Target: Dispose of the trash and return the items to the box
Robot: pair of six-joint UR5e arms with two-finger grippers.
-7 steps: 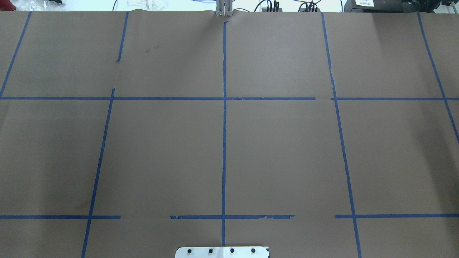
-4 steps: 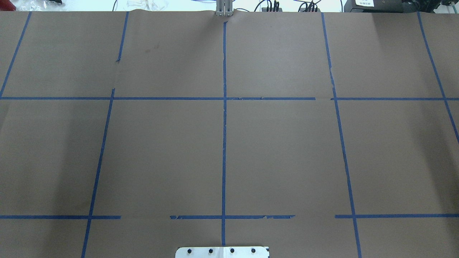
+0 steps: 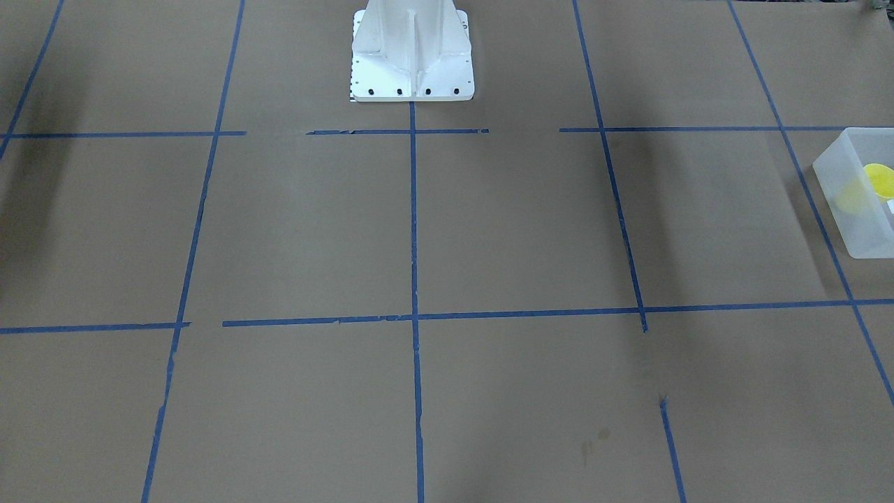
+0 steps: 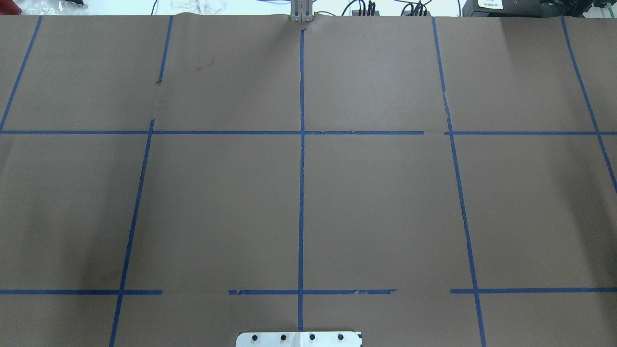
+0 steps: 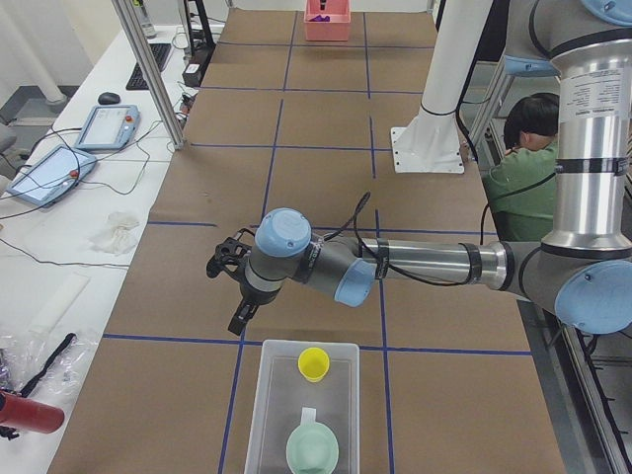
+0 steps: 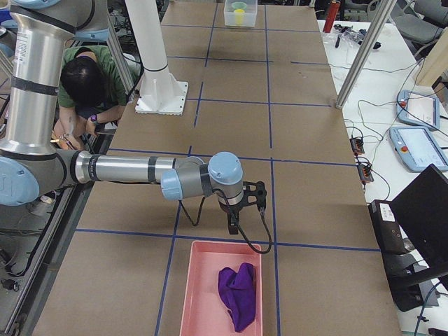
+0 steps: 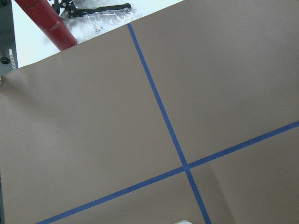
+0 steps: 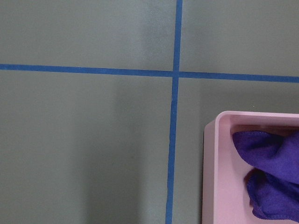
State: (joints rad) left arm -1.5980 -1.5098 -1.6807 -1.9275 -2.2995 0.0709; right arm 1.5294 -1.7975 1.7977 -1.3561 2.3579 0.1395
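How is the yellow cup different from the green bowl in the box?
The cup is bright yellow, while the bowl is pale green. The bowl is wider than the cup. In the left side view the cup stands at the far end of the box and the bowl at the near end, with a gap between them. Both are round, sit open side up, and are inside the same box.

Across the brown paper worktop [image 4: 385, 202], gridded in blue tape [image 4: 301, 193], a frosted translucent rectangular plastic bin [image 5: 259, 415] sits at one end, a pink rectangular plastic tray [image 6: 199, 294] opposite.
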